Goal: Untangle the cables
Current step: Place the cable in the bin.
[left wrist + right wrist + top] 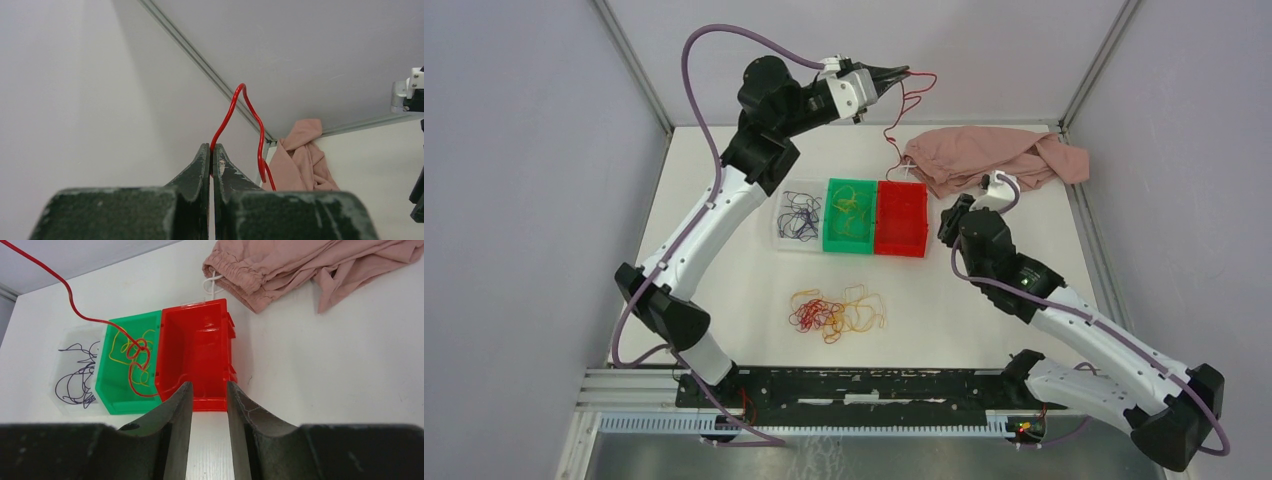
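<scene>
The left claw (212, 148) is clamped on one red cable (261, 145), held high at the back. The strand runs lengthwise downward, its lower end hanging at the red bin's back edge. The right claw (209, 386), half open and empty, hovers by the red bin (200, 340). A red-and-yellow tangle (836, 312) lies on the table (724, 300).

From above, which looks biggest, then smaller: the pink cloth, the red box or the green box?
1. The pink cloth looks largest.
2. The red box and the green box look about alike, so I won't rank them against each other.
</scene>
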Robot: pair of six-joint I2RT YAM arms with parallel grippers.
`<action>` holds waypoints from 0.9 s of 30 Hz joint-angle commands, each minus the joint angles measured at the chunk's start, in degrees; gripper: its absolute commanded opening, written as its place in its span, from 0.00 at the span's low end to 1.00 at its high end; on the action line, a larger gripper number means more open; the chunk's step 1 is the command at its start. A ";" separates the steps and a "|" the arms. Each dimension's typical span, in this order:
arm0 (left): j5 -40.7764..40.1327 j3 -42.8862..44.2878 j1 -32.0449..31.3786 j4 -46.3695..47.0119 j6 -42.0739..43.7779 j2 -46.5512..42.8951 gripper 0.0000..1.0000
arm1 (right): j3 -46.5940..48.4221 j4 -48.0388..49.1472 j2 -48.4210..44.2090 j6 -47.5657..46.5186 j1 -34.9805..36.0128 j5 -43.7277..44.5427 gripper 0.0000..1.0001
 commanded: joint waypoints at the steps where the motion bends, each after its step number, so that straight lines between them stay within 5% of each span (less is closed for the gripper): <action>1: -2.00 3.26 -0.35 1.51 6.36 1.80 0.03 | -1.64 1.63 -1.22 0.91 -1.97 -3.47 0.36; 16: -7.10 9.23 -2.53 5.42 7.90 8.86 0.03 | -4.00 1.65 -3.88 1.35 -3.84 -4.68 0.32; 27: -10.61 1.83 -2.85 7.64 8.94 8.62 0.03 | -5.32 1.44 -5.47 1.50 -4.55 -4.63 0.31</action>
